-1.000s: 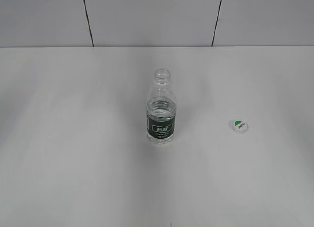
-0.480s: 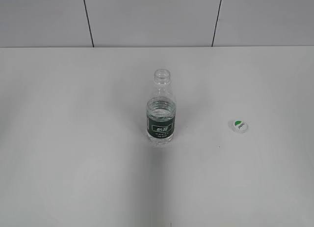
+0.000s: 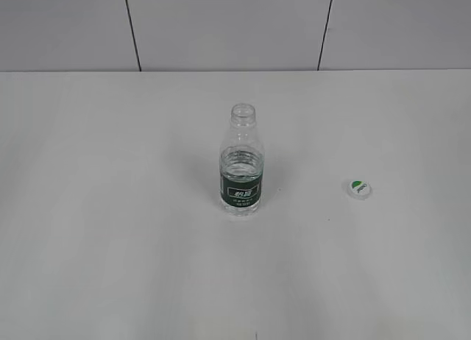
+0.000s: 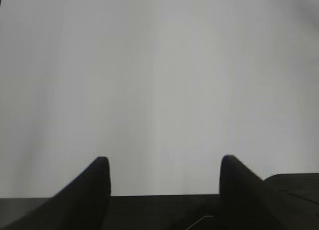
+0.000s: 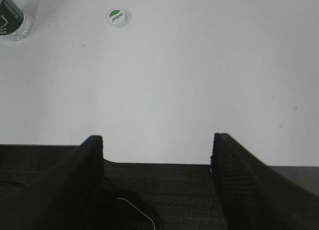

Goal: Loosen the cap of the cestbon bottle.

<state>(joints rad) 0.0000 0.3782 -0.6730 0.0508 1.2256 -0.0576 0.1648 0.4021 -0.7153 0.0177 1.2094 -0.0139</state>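
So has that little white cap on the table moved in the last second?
No. The cap lies at the same spot right of the bottle, under the same wall seam.

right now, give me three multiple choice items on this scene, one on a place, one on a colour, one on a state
1. Where is the cap?
A. on the bottle's neck
B. on the table, right of the bottle
C. in the right gripper

2. What colour is the bottle's label band?
A. dark green
B. red
C. blue

3. How does the right gripper stand?
A. shut on the cap
B. shut on the bottle
C. open, empty

Answers:
1 B, the cap lies on the table, apart from the bottle.
2 A, the band is dark green with white characters.
3 C, bare table shows between its spread fingers.
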